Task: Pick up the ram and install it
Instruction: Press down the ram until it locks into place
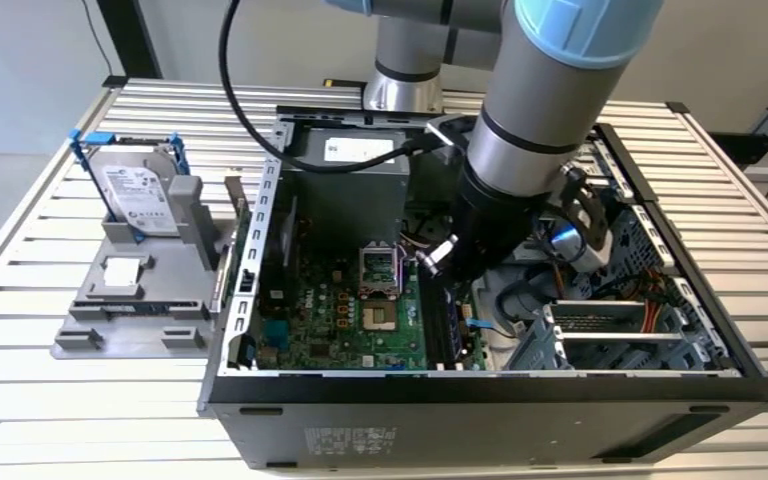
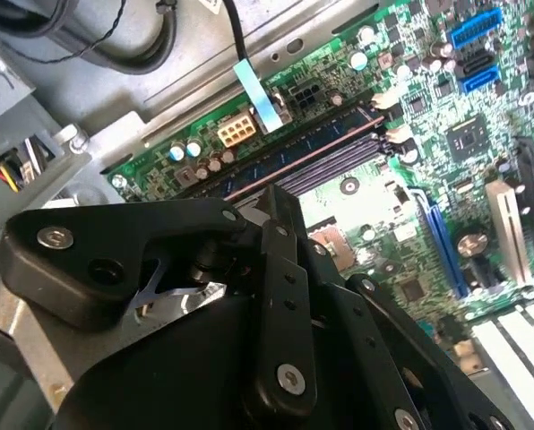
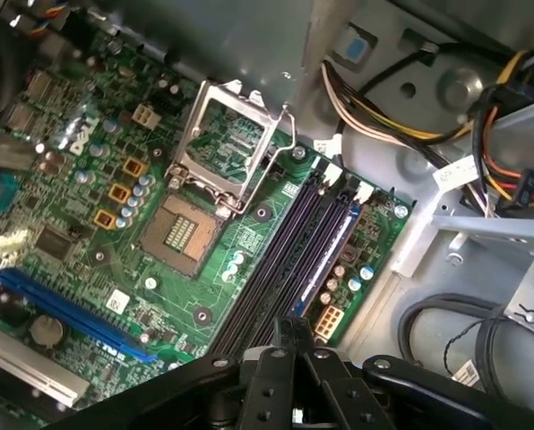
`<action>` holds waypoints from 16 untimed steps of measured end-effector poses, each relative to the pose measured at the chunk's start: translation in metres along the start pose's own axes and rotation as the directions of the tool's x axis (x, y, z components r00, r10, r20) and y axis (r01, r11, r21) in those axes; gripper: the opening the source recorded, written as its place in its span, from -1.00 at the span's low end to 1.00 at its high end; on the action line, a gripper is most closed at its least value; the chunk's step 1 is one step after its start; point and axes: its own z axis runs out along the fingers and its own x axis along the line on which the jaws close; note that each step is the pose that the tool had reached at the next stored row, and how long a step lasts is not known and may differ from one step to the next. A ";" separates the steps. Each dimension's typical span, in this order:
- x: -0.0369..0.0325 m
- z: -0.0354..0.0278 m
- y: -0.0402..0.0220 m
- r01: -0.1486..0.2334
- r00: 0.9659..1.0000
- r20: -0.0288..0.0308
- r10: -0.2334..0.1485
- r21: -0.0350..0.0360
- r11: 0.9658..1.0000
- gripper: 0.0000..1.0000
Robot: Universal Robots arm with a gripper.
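Tool (image 3: 292,328) is being held low inside the case (image 1: 491,405), fingers pressed together, nothing gripped. Ram (image 3: 336,240) is lying in the slot nearest the motherboard (image 3: 79,179) edge, just beneath the tool tip. Step judged: pressing home. Seating is judged to call for straight, even downward pressure until the end clips close. Hard drive (image 1: 137,190) is standing apart on the worktop (image 1: 91,420).

The arm (image 1: 531,120) is made of grey metal tubes with a light blue joint cap; a black cable runs along it — the gripper (image 2: 276,296) is black with silver screws.
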 end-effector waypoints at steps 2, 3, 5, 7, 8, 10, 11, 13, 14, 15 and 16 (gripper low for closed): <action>0.0001 -0.0006 0.0000 0.025 1.000 0.000 -0.025 0.001 1.000 -1.00; 0.0001 -0.0009 0.0000 0.037 0.999 0.000 -0.037 0.001 0.999 -1.00; 0.0001 -0.0016 0.0001 0.060 0.998 -0.001 -0.060 0.002 0.998 -1.00; 0.0001 -0.0021 0.0001 0.086 0.996 -0.001 -0.086 0.003 0.996 -1.00; 0.0001 -0.0024 0.0001 0.100 0.995 -0.002 -0.100 0.003 0.995 -1.00; 0.0002 -0.0027 0.0001 0.129 0.992 -0.003 -0.129 0.004 0.992 -1.00; 0.0002 -0.0028 0.0001 0.144 0.990 -0.003 -0.144 0.004 0.990 -1.00; 0.0002 -0.0029 0.0001 0.172 0.985 -0.003 -0.172 0.005 0.985 -1.00; 0.0002 -0.0030 0.0001 0.187 0.982 -0.003 -0.186 0.006 0.982 -1.00; 0.0001 -0.0030 0.0001 0.200 0.980 -0.003 -0.200 0.007 0.980 -1.00; 0.0002 -0.0031 0.0001 0.215 0.977 -0.003 -0.215 0.007 0.977 -1.00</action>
